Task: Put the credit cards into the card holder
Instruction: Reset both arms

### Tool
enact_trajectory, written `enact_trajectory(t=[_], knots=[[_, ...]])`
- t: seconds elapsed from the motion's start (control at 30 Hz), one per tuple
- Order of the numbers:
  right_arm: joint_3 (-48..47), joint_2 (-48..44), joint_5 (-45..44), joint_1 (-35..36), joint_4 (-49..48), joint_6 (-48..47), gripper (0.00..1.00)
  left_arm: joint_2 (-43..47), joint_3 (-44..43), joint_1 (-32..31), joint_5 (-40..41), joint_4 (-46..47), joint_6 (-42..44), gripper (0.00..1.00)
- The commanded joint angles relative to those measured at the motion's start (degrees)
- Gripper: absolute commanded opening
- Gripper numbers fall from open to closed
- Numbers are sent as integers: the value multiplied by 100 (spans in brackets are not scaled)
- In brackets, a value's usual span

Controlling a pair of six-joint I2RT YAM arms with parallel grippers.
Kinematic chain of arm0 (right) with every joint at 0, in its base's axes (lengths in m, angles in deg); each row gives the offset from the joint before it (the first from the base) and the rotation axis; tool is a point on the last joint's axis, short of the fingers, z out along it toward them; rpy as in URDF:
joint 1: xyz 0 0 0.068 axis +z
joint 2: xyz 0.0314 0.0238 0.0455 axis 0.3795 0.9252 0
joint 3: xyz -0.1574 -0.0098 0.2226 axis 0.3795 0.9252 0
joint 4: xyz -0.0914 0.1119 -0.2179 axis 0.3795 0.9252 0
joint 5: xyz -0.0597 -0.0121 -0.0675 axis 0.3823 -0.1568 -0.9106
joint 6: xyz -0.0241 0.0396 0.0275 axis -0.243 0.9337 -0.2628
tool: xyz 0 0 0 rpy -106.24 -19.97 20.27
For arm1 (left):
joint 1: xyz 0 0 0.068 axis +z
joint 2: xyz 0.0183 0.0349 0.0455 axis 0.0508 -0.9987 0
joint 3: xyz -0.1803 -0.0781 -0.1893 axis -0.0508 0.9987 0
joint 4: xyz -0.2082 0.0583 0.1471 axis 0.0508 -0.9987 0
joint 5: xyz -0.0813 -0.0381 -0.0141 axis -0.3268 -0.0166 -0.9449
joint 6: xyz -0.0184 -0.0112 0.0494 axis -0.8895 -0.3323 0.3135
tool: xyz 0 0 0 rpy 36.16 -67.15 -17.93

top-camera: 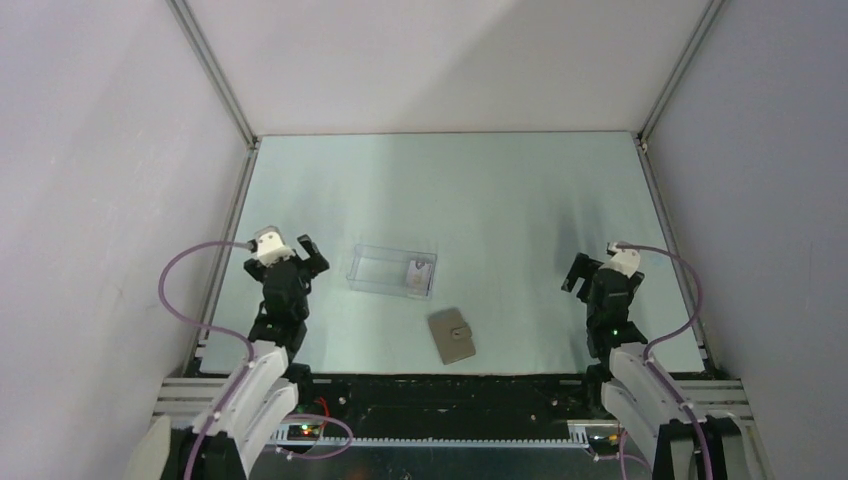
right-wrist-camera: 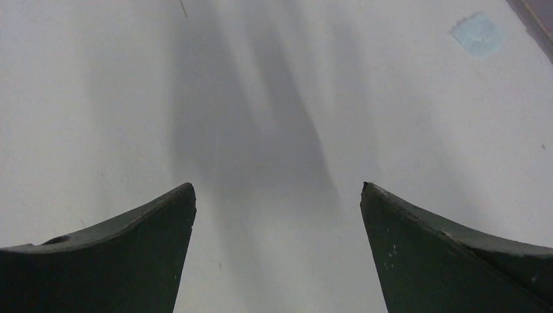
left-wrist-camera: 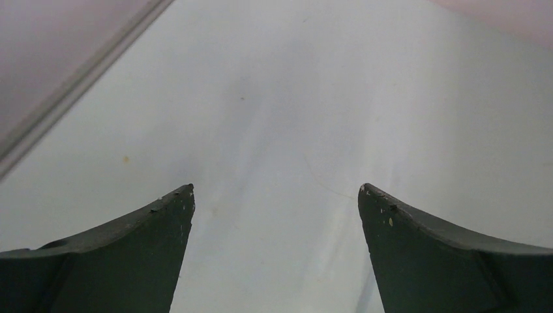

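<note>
A small grey-brown squarish fold-over wallet (top-camera: 452, 335) lies closed by the middle of the table's (top-camera: 500, 200) near edge. Just beyond it, a pale plastic card (top-camera: 418, 272), its print too small to read, sits inside a clear rectangular plastic box (top-camera: 375, 265). The left gripper (left-wrist-camera: 276, 189) and right gripper (right-wrist-camera: 278, 186) gape wide, holding nothing.

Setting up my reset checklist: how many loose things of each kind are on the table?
Clear plastic box: 1
Card holder: 1, folded shut, lying beside the box
Credit cards: 1 seen, inside the box at its right end; too small to tell whether more are stacked under it
Total: 3
</note>
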Motion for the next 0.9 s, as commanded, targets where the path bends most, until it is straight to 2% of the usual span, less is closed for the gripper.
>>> enact_trajectory(t=[0.0,0.03,0.07,0.13,0.17,0.2,0.23,0.3,0.33,0.37,0.4,0.47,0.5,0.57,0.67,0.87], knots=[[-183,572,738,-415,-1717,-222,99,-812,-126,56,549,1242,1397,100],[-223,687,899,-549,-1785,-191,99,-948,100,55,644,1824,1475,100],[-259,916,985,-604,-2037,-184,99,-1115,154,54,738,1980,1540,100],[-267,1228,1317,-829,-2537,-180,99,-1178,549,56,571,3139,1845,100],[-274,1353,1527,-978,-2696,-169,99,-1439,961,132,497,4449,2059,100],[-333,1610,1619,-1043,-2981,-160,99,-1656,1055,228,296,4997,2026,100],[-386,1764,1757,-1124,-3081,-184,99,-2299,1125,540,140,5703,1708,100],[-635,2212,1990,-1227,-3258,-277,99,-3470,998,839,-267,6756,1688,100],[-775,2468,2062,-1263,-3358,-297,99,-3472,876,875,-450,6542,1713,100],[-800,2575,2173,-1320,-3432,-297,99,-3161,509,877,-541,5258,1687,100],[-724,2910,2206,-1367,-3986,-268,99,-3181,407,887,-548,5068,1677,100],[-839,3265,2446,-1044,-4064,-711,99,-3322,312,857,-341,5154,1646,100],[-734,3487,2337,-926,-4606,-822,100,-3220,359,855,-313,5056,1618,100],[-497,3433,1794,-820,-4828,-750,99,-3262,353,852,-231,5163,1598,100],[-533,3491,1553,-768,-4866,-706,99,-3322,264,780,-85,5080,1665,100],[-559,3503,1351,-601,-4841,-786,99,-3312,166,685,-381,4884,1866,100]])
